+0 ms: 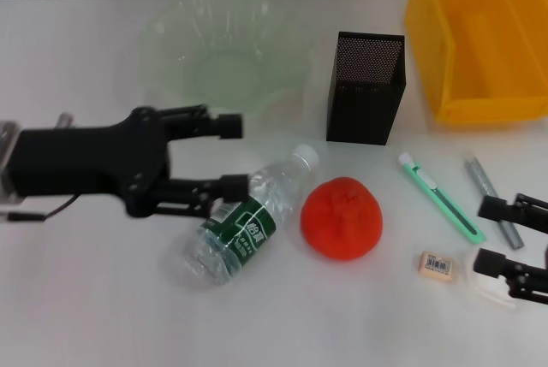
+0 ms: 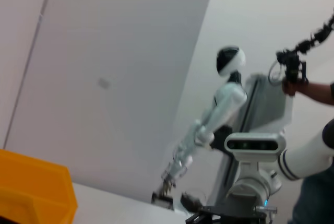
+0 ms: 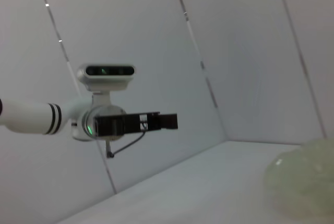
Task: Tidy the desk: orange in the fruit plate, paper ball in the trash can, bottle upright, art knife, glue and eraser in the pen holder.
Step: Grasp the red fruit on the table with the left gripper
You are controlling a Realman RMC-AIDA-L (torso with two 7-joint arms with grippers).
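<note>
The bottle [image 1: 242,230] was seen lying on its side on the desk [image 1: 86,298], its white cap pointed toward the pen holder [image 1: 365,86]. The left gripper [image 1: 231,155] was held level well above the bottle, its jaws spread apart with nothing between them. The orange [image 1: 341,217] was placed just beside the bottle, on its cap-side flank. Past the orange, the art knife [image 1: 440,197] and the glue [image 1: 492,200] were laid side by side, apart, and the eraser [image 1: 435,265] was set near the knife's end. The right gripper [image 1: 488,234] was moving there, released, above the glue and eraser. Behind the bottle, the fruit plate [image 1: 167,38] and trash can [image 1: 488,106] flanked the pen holder.
</note>
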